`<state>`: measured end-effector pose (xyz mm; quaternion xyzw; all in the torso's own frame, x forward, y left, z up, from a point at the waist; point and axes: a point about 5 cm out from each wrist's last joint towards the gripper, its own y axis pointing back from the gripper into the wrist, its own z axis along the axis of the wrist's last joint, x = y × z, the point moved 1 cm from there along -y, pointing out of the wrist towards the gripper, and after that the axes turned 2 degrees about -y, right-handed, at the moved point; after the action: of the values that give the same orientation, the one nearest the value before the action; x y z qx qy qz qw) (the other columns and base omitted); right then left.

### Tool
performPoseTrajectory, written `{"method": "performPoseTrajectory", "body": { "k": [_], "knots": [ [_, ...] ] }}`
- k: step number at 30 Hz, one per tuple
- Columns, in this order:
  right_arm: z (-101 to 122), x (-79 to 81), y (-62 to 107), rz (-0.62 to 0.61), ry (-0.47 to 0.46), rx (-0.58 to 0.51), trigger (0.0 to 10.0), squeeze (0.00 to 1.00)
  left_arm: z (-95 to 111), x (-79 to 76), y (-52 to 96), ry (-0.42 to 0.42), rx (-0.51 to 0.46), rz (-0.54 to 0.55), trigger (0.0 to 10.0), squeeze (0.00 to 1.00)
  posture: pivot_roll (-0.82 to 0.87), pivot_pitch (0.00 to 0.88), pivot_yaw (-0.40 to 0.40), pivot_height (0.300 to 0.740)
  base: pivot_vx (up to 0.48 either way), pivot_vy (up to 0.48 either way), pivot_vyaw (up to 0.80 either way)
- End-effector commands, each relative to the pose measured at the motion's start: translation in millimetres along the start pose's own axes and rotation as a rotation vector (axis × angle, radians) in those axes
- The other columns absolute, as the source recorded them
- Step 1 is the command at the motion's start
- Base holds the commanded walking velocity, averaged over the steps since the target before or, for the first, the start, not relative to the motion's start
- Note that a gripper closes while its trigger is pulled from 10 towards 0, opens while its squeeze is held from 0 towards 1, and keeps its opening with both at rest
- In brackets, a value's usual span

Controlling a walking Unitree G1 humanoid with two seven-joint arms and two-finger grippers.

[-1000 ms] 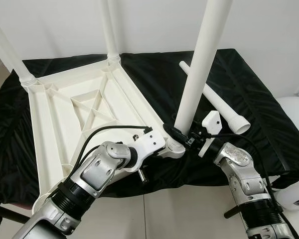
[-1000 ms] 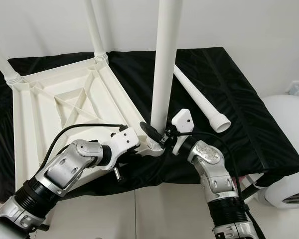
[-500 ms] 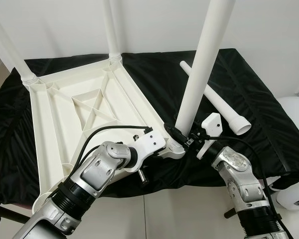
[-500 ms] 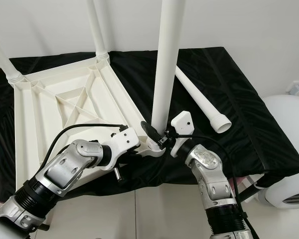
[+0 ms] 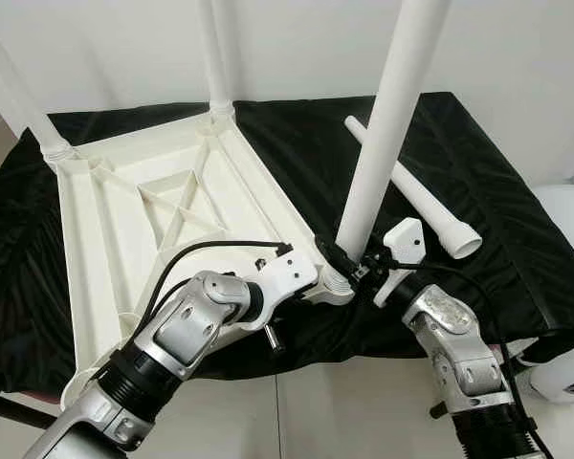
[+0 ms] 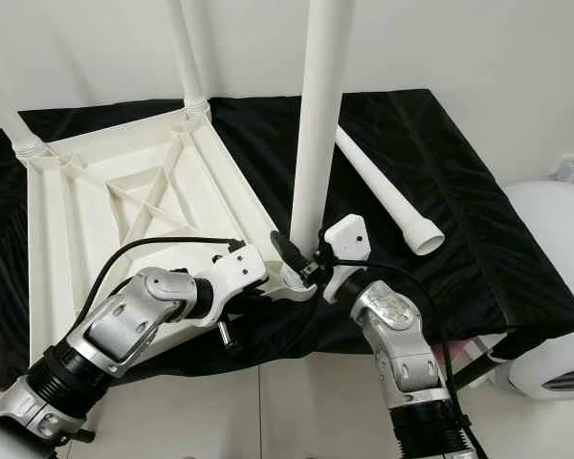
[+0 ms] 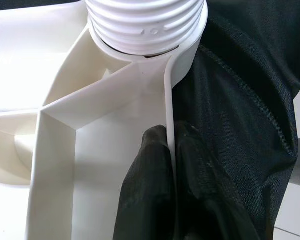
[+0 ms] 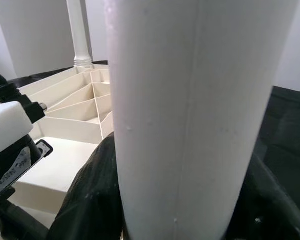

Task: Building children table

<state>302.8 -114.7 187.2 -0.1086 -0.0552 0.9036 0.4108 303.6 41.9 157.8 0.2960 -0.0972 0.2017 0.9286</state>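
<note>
Left tool (image 7: 172, 165): clamped on tabletop (image 5: 124, 220) rim at near corner. Right tool (image 5: 349, 263): clamped on upright leg (image 5: 387, 124), at its base in that corner's socket. Tabletop: upside down on black cloth (image 5: 497, 191). Spare leg (image 5: 421, 196): lying beyond, on cloth.

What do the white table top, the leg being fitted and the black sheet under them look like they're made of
Table top: likely moulded plastic, matte white, with thin ribs underneath.
Leg: same-looking plastic, smooth tube with a threaded end.
Black sheet: woven fabric, slightly shiny, creased.
</note>
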Motion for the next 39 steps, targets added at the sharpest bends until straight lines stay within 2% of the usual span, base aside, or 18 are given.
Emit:
{"method": "performPoseTrajectory", "body": {
  "k": [1, 21, 24, 39],
  "knots": [
    [-27, 21.0, 0.1, 0.049, -0.081, 0.107, 10.0, 0.00, 5, 3.3, 0.0, -0.031, 0.000, 0.034, 10.0, 0.00, -0.09, 0.159, 0.061, 0.740, 0.000, 0.000, 0.00],
    [-22, 37.7, -4.2, -0.025, -0.092, 0.069, 10.0, 0.00, 6, 3.6, 0.1, -0.024, -0.005, 0.038, 10.0, 0.00, -0.09, 0.159, 0.059, 0.740, 0.000, 0.000, 0.00],
    [-21, 44.1, -6.8, -0.061, -0.096, 0.053, 10.0, 0.00, 7, 4.1, 0.4, -0.024, -0.007, 0.041, 10.0, 0.00, -0.09, 0.160, 0.060, 0.740, 0.000, 0.000, 0.00],
    [-18, 48.6, -14.5, -0.155, -0.087, 0.032, 10.0, 0.00, 9, 5.6, 1.0, -0.022, -0.010, 0.048, 10.0, 0.00, -0.08, 0.164, 0.056, 0.740, 0.000, 0.000, 0.00]
  ]
}}
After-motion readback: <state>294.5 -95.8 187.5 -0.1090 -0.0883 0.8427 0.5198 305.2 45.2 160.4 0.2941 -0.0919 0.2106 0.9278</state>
